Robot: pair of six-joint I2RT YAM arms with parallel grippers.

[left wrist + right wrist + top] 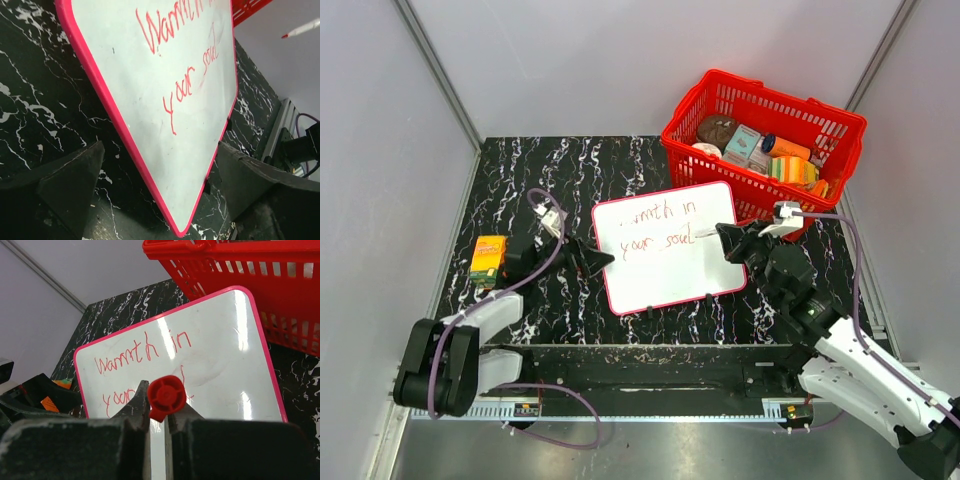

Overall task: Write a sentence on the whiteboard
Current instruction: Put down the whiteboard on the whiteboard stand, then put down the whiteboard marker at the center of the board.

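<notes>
Two lines of the sentence (655,228) are seen on the whiteboard (665,275), laid flat just in front of the basket (760,120); writing is judged all but done; the left gripper (600,258) is spread wide, empty, at the board edge far from the basket; the marker (166,396) is clamped in the right gripper (159,412), basket-side; next, a clean lift-away without smudging is called for.

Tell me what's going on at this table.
The right gripper has its fingers shut on a red marker, its tip near the end of the sentence. The whiteboard reads "warmth in your soul" in red, so the writing looks done. The left gripper sits open at the board's left edge, holding nothing.
</notes>
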